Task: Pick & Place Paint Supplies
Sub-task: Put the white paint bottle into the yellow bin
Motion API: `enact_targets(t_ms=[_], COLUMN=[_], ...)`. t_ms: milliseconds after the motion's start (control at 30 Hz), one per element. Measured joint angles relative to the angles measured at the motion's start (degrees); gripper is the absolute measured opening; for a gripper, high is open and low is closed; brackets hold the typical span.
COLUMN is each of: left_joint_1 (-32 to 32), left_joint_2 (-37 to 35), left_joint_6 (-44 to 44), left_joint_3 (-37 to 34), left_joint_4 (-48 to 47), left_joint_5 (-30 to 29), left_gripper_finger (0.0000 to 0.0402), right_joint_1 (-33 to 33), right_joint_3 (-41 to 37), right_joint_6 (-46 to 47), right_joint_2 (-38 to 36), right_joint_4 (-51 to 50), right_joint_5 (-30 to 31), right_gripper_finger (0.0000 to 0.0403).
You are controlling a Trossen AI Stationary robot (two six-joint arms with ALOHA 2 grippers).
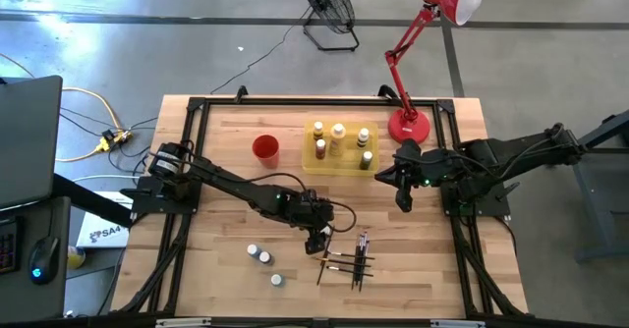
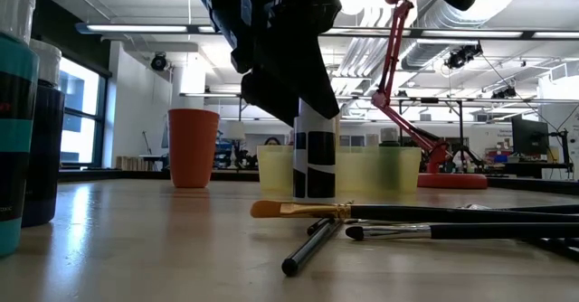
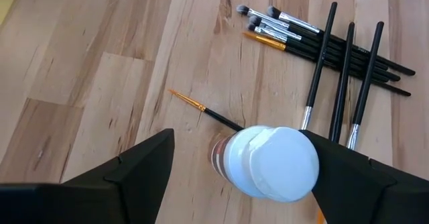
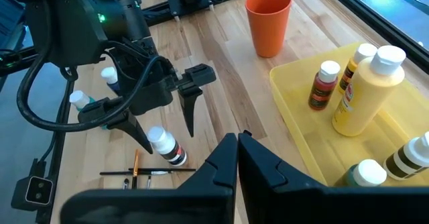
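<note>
beside the brushes (image 1: pixel 346 260), the left gripper (image 4: pixel 159 125) stands spread around a white-capped bottle (image 4: pixel 165 145); right gripper (image 4: pixel 238 150) pressed together.

Your left hand (image 1: pixel 316 240) hangs with fingers spread around a white-capped bottle (image 4: pixel 166 147) standing just beside the brush pile (image 1: pixel 349 259); one thin brush (image 3: pixel 204 109) lies right at the bottle's base, so there is little room on that side. Toward the near edge, three small bottles (image 1: pixel 262 261) stand apart from it, with bare surface (image 1: pixel 226 210) between. Farther back, the red cup (image 1: pixel 265 148) and the yellow tray (image 1: pixel 313 163) of bottles stand in the way. Your right hand (image 1: pixel 403 198), fingers closed, sits beside the tray, with the lamp base (image 1: pixel 409 127) beyond it.
</note>
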Motion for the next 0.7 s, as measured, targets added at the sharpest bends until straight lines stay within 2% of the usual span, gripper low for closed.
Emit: enact_targets(t_ms=[400,700], left_joint_1=[0.0,0.0], left_joint_2=[0.0,0.0], left_joint_6=[0.07,-1.11], left_joint_3=[0.0,0.0], left_joint_4=[0.0,0.0], left_joint_5=[-0.02,-0.2], left_gripper_finger=[0.0215,0.0169], right_joint_1=[0.01,-0.01], right_joint_3=[0.0,0.0], right_joint_6=[0.0,-0.02], right_joint_2=[0.0,0.0], right_joint_4=[0.0,0.0], right_joint_5=[0.0,0.0], right_gripper_finger=[0.0005,0.0005])
